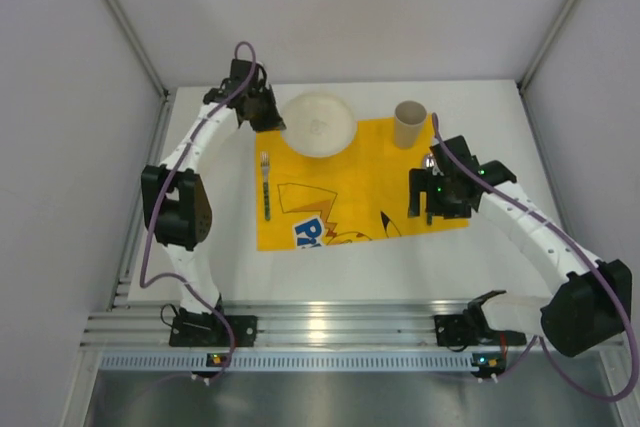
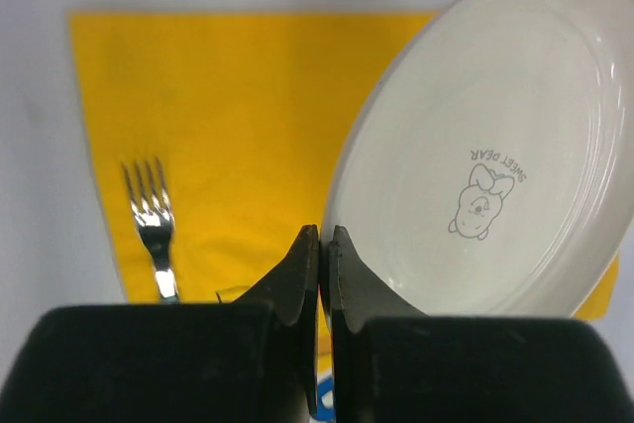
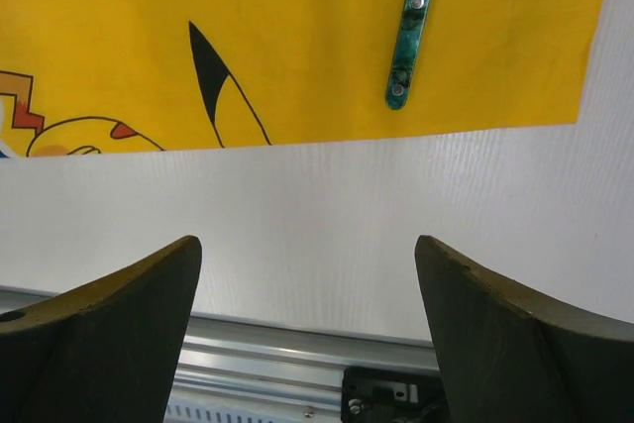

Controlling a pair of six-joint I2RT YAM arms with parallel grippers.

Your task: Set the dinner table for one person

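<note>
The white dinner table (image 1: 500, 147) carries a yellow cartoon-print placemat (image 1: 350, 187). A cream plate (image 1: 318, 125) is held up over the mat's far edge. My left gripper (image 1: 268, 115) is shut on its left rim. In the left wrist view the plate (image 2: 495, 146) looks tilted, its rim pinched at the gripper (image 2: 324, 237). A fork (image 1: 266, 187) lies on the mat's left side, and its tines (image 2: 149, 205) show there too. My right gripper (image 1: 434, 209) hovers open over the mat's right edge. Nothing is between the right gripper's (image 3: 307, 255) jaws, only bare table (image 3: 317, 195) below.
A beige cup (image 1: 408, 124) stands upright at the mat's far right corner. A teal utensil handle (image 3: 411, 27) lies on the mat just beyond the right fingers. The ribbed aluminium rail (image 1: 330, 327) runs along the near edge. Grey walls close in the left, right and back.
</note>
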